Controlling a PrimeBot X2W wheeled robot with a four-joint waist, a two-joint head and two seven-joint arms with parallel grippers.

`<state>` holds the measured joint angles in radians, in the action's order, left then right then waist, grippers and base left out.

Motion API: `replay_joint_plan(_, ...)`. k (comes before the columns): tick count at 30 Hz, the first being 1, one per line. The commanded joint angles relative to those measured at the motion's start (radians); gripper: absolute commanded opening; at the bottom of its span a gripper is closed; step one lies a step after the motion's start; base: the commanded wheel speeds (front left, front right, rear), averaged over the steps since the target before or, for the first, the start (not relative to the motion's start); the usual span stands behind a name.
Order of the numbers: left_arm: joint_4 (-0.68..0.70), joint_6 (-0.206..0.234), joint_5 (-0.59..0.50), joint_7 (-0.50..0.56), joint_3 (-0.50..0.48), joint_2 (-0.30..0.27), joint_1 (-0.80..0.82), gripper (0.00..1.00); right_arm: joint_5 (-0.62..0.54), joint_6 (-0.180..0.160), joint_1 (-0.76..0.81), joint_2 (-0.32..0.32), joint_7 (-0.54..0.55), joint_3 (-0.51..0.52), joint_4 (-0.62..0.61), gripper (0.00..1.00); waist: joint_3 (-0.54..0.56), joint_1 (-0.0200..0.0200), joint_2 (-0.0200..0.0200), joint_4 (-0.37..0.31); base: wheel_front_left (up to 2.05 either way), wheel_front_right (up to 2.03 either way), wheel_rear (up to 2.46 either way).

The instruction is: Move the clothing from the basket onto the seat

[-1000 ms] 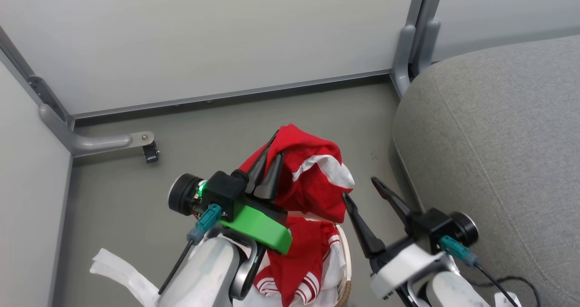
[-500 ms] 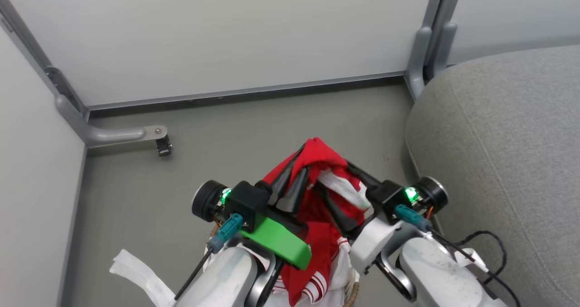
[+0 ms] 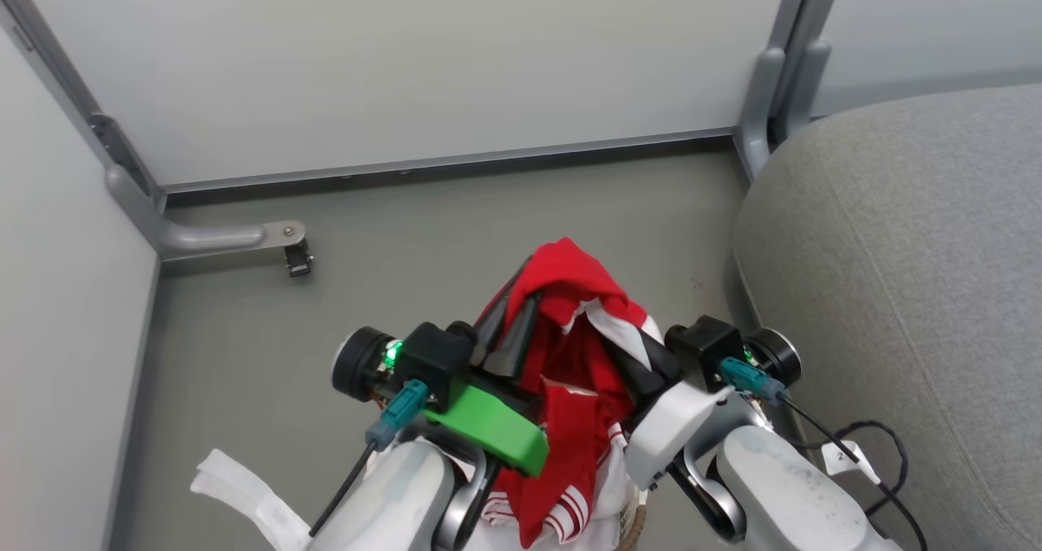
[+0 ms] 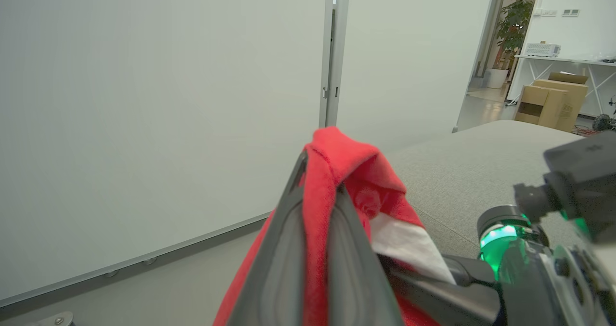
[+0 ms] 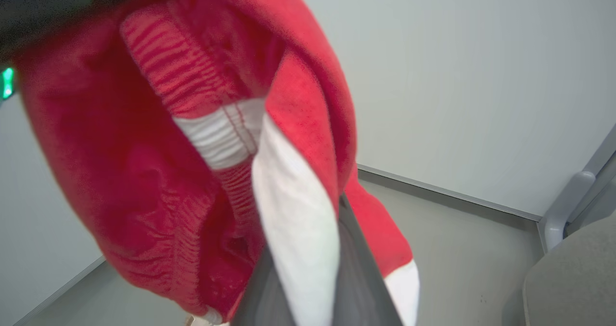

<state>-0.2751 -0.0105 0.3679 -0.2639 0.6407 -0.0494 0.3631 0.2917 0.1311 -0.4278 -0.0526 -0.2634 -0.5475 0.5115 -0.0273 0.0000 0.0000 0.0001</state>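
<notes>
Left gripper clamped on a red fold, right gripper on the white trim. The clothing hangs bunched above the basket, with the seat to its right. Soft, light, droopy: thick folds probably grip best.

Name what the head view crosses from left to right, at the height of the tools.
Partition's metal foot → left tool → clothing → right tool → seat.
</notes>
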Motion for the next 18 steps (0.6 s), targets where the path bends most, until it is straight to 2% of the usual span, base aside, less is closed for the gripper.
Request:
replay_joint_plan(1,-0.007,0.011,-0.02,-0.001,-0.018,-0.003,-0.006,0.37,0.016,-0.001,0.026,-0.003,-0.002,0.01,-0.011,0.0,-0.01,0.0,0.0,-0.026,0.0,0.0,0.0)
replay_joint_plan(2,-0.012,0.013,-0.035,-0.001,-0.028,-0.002,-0.008,0.71,0.024,-0.001,0.031,-0.003,-0.002,0.02,-0.023,0.0,-0.015,0.0,0.0,-0.04,0.0,0.0,0.0)
replay_joint_plan(3,-0.021,0.014,-0.042,-0.001,-0.041,-0.002,-0.016,1.0,0.032,-0.001,0.038,-0.005,-0.002,0.029,-0.036,0.0,-0.021,0.0,0.0,-0.056,0.0,0.0,0.0)
replay_joint_plan(11,-0.042,-0.004,-0.112,-0.001,-0.137,-0.003,-0.056,1.0,0.083,-0.001,0.119,-0.013,-0.002,0.117,-0.1,0.0,-0.063,0.0,0.0,-0.209,0.0,0.0,0.0)
replay_joint_plan(18,-0.038,-0.031,-0.13,-0.001,-0.168,-0.003,-0.085,1.0,0.126,-0.001,0.192,-0.007,-0.002,0.223,-0.146,0.0,-0.091,0.0,0.0,-0.341,0.0,0.0,0.0)
